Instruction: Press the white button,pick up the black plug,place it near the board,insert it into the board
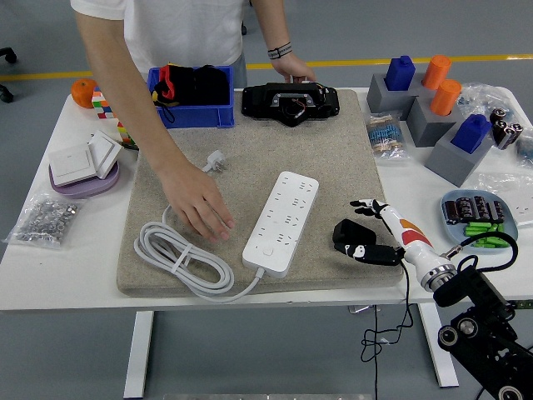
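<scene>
The white power strip [283, 218] lies on the grey mat [250, 158], with its white button [267, 249] at the near end. Its white cable [179, 254] coils at the left. The black plug [344, 232] lies on the mat to the right of the strip. My right hand [367, 229] is just right of the plug with its fingers [364, 204] spread, close against it but not closed around it. A person's hand [204, 212] rests on the cable left of the strip. The person's other hand [291, 67] is at a black device [290, 102].
A blue bin [190, 112] stands at the back of the mat. Grey blocks with blue and orange pegs [433, 100] stand at the back right. A blue dish of small parts [479, 218] is near my right arm. A wall switch on a purple plate [79, 167] is at the left.
</scene>
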`<state>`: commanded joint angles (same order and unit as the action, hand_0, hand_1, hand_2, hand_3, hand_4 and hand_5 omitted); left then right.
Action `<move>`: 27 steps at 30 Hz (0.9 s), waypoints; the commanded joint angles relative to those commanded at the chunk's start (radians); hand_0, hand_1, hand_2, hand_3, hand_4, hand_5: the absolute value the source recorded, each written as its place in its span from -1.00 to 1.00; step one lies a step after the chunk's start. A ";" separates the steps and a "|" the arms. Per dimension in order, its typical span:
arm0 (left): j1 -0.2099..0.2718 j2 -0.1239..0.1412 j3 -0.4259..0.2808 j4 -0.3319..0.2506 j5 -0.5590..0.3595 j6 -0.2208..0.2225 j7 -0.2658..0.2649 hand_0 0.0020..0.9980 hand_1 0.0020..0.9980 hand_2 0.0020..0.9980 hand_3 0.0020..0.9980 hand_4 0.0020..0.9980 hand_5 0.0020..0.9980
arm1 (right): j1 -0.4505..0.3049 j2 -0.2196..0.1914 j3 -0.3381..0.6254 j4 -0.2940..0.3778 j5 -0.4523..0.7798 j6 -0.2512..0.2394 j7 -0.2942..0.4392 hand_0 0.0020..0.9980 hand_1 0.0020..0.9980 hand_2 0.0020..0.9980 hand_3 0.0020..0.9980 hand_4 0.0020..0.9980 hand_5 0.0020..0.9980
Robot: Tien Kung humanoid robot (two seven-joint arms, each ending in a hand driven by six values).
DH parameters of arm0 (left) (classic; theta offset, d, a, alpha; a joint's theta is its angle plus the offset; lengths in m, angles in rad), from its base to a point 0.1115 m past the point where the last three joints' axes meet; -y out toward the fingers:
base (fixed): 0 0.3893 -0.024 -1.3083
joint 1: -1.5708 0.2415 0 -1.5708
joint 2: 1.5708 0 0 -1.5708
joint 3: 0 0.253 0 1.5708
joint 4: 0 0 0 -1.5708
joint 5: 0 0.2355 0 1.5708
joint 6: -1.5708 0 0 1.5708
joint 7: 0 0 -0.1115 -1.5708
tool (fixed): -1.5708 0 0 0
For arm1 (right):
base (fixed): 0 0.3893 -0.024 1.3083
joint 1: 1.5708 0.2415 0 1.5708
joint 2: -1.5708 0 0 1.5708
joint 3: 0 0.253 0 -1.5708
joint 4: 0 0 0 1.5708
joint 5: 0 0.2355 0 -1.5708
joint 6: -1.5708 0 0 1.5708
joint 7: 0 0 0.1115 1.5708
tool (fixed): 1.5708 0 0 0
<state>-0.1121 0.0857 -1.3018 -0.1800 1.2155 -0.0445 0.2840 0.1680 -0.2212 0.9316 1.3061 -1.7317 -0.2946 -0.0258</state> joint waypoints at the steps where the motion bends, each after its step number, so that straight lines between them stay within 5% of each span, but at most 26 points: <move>1: 0.001 0.000 0.000 0.000 0.000 0.000 0.000 0.41 0.33 0.17 0.36 0.33 -0.46 | 0.000 0.000 -0.001 -0.003 0.001 -0.001 0.002 0.52 0.49 0.41 0.54 1.00 -0.49; 2: 0.001 -0.001 0.000 0.000 -0.001 0.000 0.000 0.41 0.33 0.17 0.36 0.33 -0.46 | 0.001 0.001 -0.001 -0.008 0.001 -0.002 0.002 0.45 0.40 0.32 0.48 1.00 -0.68; 7: -0.001 -0.002 0.002 0.000 -0.002 0.000 -0.001 0.41 0.33 0.17 0.36 0.33 -0.46 | 0.001 0.003 -0.001 -0.017 -0.001 -0.022 0.019 0.45 0.40 0.32 0.48 1.00 -0.68; 8: -0.001 -0.003 0.000 0.000 0.000 0.000 -0.001 0.42 0.33 0.17 0.36 0.33 -0.46 | 0.001 0.003 -0.002 -0.018 -0.003 -0.025 0.021 0.25 0.19 0.11 0.32 0.96 -0.88; 13: -0.002 -0.003 0.001 0.000 -0.002 0.000 -0.002 0.42 0.33 0.17 0.36 0.33 -0.46 | 0.005 0.004 -0.008 -0.037 -0.005 -0.037 0.031 0.25 0.19 0.11 0.32 0.96 -0.88; 14: -0.001 -0.004 0.000 0.000 -0.001 0.000 -0.002 0.42 0.33 0.17 0.36 0.33 -0.46 | 0.005 0.004 -0.009 -0.041 -0.005 -0.037 0.031 0.10 0.04 0.02 0.19 0.81 -1.00; 27: -0.002 -0.006 0.000 0.000 -0.002 0.000 -0.002 0.41 0.33 0.17 0.36 0.33 -0.46 | 0.009 0.005 -0.034 -0.058 0.026 -0.057 0.068 -0.01 -0.15 -0.13 0.11 0.64 -1.00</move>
<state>-0.1142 0.0802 -1.3017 -0.1800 1.2131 -0.0445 0.2820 0.1766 -0.2167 0.8975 1.2485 -1.7062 -0.3515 0.0419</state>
